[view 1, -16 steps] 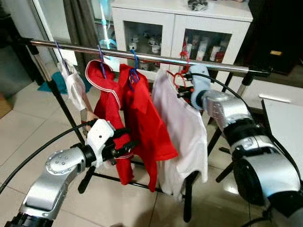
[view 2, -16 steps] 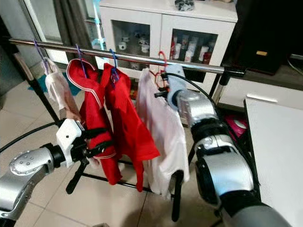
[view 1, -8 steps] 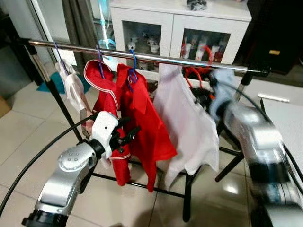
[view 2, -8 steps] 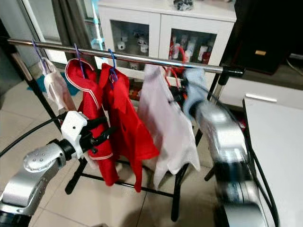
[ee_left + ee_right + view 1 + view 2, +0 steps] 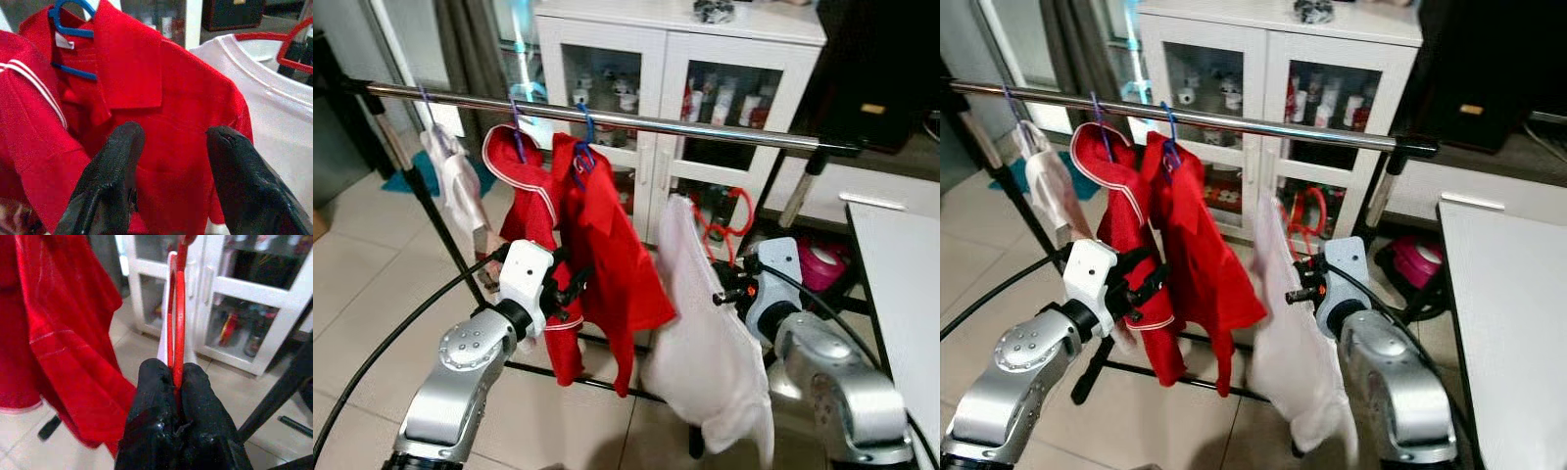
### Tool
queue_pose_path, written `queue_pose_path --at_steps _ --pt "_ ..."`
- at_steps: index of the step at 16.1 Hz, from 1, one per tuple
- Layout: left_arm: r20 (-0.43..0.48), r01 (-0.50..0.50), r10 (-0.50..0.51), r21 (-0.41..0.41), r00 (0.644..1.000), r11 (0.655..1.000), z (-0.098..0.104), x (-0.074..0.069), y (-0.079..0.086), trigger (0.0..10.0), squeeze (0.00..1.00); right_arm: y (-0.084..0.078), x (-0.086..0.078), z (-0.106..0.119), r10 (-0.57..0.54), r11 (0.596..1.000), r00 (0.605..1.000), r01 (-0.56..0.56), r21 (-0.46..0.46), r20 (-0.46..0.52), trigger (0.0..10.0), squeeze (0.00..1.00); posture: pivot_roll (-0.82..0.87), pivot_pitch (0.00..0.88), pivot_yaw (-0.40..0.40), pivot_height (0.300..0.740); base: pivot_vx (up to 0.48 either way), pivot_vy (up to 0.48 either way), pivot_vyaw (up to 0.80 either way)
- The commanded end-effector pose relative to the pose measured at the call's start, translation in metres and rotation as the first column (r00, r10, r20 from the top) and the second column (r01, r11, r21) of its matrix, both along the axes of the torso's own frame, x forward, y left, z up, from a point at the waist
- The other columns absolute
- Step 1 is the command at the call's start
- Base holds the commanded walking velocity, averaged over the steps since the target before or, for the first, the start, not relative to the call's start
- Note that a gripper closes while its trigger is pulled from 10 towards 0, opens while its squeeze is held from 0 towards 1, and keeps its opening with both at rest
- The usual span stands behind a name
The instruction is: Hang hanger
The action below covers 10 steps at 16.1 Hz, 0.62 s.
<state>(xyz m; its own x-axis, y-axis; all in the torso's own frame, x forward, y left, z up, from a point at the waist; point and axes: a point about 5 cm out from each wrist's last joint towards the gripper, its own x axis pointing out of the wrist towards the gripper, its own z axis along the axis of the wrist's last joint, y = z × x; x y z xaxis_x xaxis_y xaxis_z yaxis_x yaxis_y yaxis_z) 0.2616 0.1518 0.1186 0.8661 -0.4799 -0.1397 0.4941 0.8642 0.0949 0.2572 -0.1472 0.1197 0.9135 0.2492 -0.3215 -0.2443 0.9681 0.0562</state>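
A steel rail (image 5: 705,127) crosses the head views on a black rack. Two red shirts (image 5: 607,255) hang from it on blue hangers (image 5: 584,149), with a pale garment (image 5: 455,181) further left. Well below the rail, my right gripper (image 5: 726,294) is shut on a red hanger (image 5: 178,308) that carries a white shirt (image 5: 705,352). The hanger's hook (image 5: 734,211) is off the rail. My left gripper (image 5: 573,284) is open beside the red shirts; the left wrist view shows its fingers (image 5: 112,186) apart in front of red cloth (image 5: 171,98).
A white cabinet (image 5: 656,59) with glass doors stands behind the rack. A white table edge (image 5: 901,274) is at the right. A pink object (image 5: 822,264) lies on the tiled floor by the rack's black leg (image 5: 798,191). A black cable (image 5: 401,323) trails from my left arm.
My right arm has dropped from the rail down and towards me, taking the red hanger and white shirt with it. The left gripper stays open near the red shirts.
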Motion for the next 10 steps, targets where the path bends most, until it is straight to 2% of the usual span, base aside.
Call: queue_pose_path --at_steps 1,3,7,10 --pt "-0.004 -0.019 0.019 -0.001 1.0 1.0 0.001 -0.001 0.003 10.0 0.0 -0.002 -0.001 0.008 -0.012 0.999 0.998 0.014 -0.031 0.069 10.0 0.0 -0.12 0.0 0.02 0.74 0.0 0.0 0.0" --pt "0.0 -0.014 0.014 -0.014 1.0 1.0 0.0 -0.001 -0.001 10.0 0.0 -0.005 -0.006 0.006 -0.06 0.998 0.997 0.06 0.005 0.056 10.0 0.0 -0.11 0.0 0.013 0.74 0.0 0.0 -0.24" --pt "0.001 -0.036 0.036 -0.045 0.999 0.998 0.004 -0.005 0.0 10.0 0.0 -0.006 -0.011 -0.001 -0.099 0.995 0.995 0.098 0.036 0.025 10.0 0.0 -0.08 0.0 -0.015 0.74 0.0 0.0 -0.8" --pt "0.008 -0.048 0.048 -0.04 0.999 0.998 0.004 -0.005 0.004 10.0 0.0 -0.005 -0.009 -0.001 -0.098 0.995 0.995 0.097 0.035 0.025 10.0 0.0 -0.08 0.0 -0.028 0.74 0.0 0.302 -0.8"
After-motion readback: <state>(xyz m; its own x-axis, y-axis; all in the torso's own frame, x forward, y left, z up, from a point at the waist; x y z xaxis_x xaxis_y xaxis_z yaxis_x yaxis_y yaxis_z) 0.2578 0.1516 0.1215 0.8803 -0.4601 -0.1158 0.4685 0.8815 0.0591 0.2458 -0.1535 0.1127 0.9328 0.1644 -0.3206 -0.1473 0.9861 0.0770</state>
